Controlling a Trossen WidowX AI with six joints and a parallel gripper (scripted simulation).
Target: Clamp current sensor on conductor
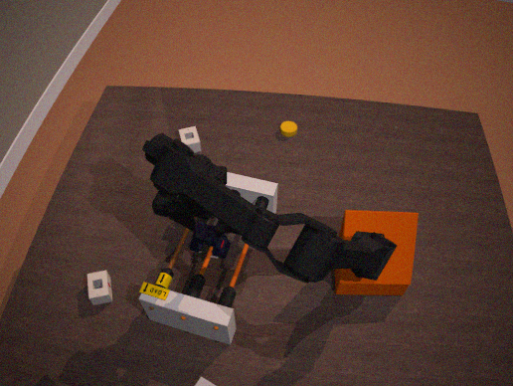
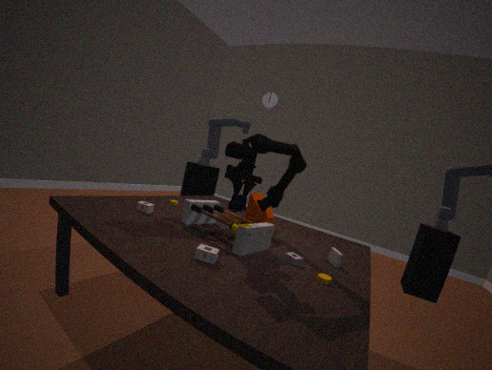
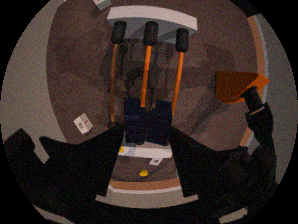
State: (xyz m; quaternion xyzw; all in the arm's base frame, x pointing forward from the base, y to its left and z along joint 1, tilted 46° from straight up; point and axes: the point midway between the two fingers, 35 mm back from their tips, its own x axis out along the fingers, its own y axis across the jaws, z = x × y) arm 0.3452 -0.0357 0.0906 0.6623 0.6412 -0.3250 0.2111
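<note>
Right now you have the sensor [image 1: 220, 245] [image 2: 239, 204] [image 3: 134, 125] up off the table [image 1: 323, 149] [image 2: 157, 257] [image 3: 80, 65], clamped in the gripper [image 1: 211, 234] [image 2: 238, 196] [image 3: 147, 128] over the conductors. From the wrist it shows as two dark halves with a gap between them, over the middle conductor [image 1: 207, 255] [image 3: 146, 75]; the LOAD conductor [image 1: 178, 249] [image 3: 113, 80] runs beside that one. You can't read the arrow in these views, so check it against the LOAD marker [image 1: 155, 290] [image 3: 121, 149] before you lower.

Expect a light, hard plastic shell: little weight to fight, but smooth sides that could twist in the fingers if one half catches a conductor. The hinge is probably the tender part, so don't lever on it. Keep your hold on the outer faces of both halves, level with each other and clear of the open mouth, so the same grip can press them together. Hold just firmly enough while carrying; squeezing early may shut the mouth. Once it straddles LOAD alone, squeeze evenly, with more force near the end, as the latch will likely resist before it gives. Then open straight outward, so you don't drag it round.
</note>
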